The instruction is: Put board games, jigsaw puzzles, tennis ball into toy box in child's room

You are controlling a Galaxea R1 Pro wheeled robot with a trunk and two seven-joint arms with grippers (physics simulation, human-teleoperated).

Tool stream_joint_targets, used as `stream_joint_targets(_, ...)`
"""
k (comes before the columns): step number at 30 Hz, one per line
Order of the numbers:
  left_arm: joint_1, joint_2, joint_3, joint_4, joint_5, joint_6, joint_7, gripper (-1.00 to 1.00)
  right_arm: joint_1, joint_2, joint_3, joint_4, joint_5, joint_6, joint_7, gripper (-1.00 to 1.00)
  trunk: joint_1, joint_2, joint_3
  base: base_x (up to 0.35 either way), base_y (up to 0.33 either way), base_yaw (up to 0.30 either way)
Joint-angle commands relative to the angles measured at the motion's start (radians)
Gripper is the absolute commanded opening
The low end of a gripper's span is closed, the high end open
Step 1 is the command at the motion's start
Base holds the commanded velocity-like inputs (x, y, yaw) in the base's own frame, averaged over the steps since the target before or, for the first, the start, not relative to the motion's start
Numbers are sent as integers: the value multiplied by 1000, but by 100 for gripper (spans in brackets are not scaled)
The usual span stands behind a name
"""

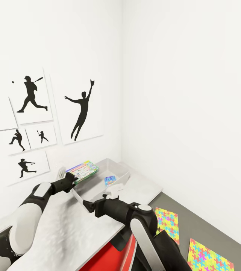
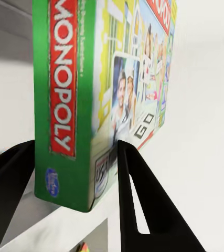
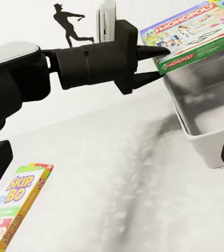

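My left gripper [image 1: 75, 177] is shut on one end of a green Monopoly board game [image 1: 83, 170], holding it flat over the left rim of the light grey toy box [image 1: 122, 169] on the white table [image 1: 67, 226]. The wrist view has both fingers clamped on the box's [image 2: 91, 94] faces. A small blue item [image 1: 110, 180] lies inside the toy box. My right gripper [image 3: 117, 149] is open above the tabletop, beside a Skip-Bo board game [image 3: 14, 210] lying flat. Two jigsaw puzzles [image 1: 168, 224] [image 1: 208, 258] lie on the dark grey floor right of the table. The tennis ball and bed are out of view.
The table stands in a white-walled corner, with black sports silhouette pictures [image 1: 81, 111] on the left wall. A red panel [image 1: 109, 256] shows under the table's front edge. My right arm [image 1: 146, 233] reaches across the table's near right corner.
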Motion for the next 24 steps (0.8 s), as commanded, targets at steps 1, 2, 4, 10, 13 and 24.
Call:
stream_joint_targets(1,-1,-3,8,1,-3,1,-3,-100,-11,0,-1,-1,1,12,4,100,0,-1,-1,0,0,0)
stream_joint_targets(2,-1,-5,8,2,-3,-4,-3,-100,-20,0,-1,-1,0,18,4,100,0,-1,-1,0,0,0)
stream_joint_targets(4,-1,-16,8,4,-3,-29,-2,-100,-66,0,-2,-1,-6,46,4,100,0,-1,-1,0,0,0)
stream_joint_targets(10,-1,-26,7,5,-3,-58,-2,-100,-144,0,-55,-3,-14,146,3,100,0,-1,-1,0,0,0)
stream_joint_targets(13,-1,-27,7,5,-3,-60,-2,-100,-151,0,-82,-3,-15,165,3,100,0,-1,-1,0,0,0)
stream_joint_targets(24,-1,-30,6,5,-5,-62,-2,-100,-286,0,-302,1,-16,269,2,100,0,-1,-1,0,0,0)
